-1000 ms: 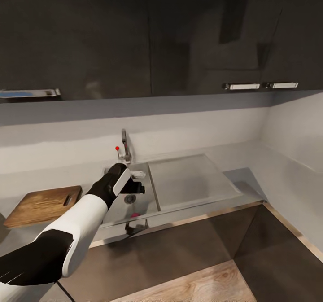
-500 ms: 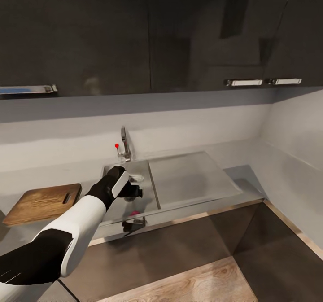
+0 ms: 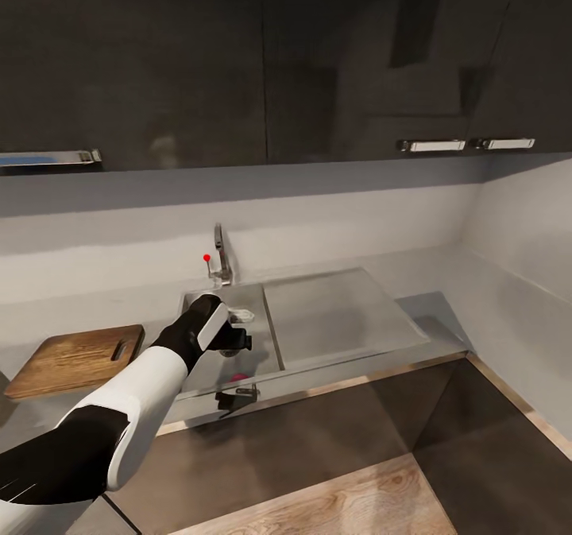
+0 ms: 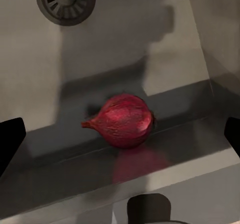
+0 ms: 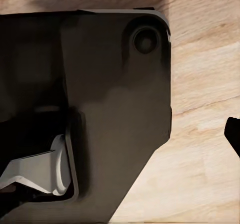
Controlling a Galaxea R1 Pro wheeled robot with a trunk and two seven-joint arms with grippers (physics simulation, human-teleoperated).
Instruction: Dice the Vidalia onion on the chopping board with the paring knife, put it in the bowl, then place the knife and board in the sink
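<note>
From the head view our left end effector (image 3: 238,336) covers part of the sink (image 3: 270,336) basin; the onion (image 3: 237,377) is a small red speck at its 6 o'clock. The chopping board (image 3: 71,358) is cut at the 9 o'clock edge. In the left wrist view both fingertips (image 4: 10,139) are cropped.

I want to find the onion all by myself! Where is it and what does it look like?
Look in the steel sink under the tap, by the basin's near wall, below the left hand. The onion is dark red, round, with a pointy tip, the only colourful thing in the grey basin.
</note>
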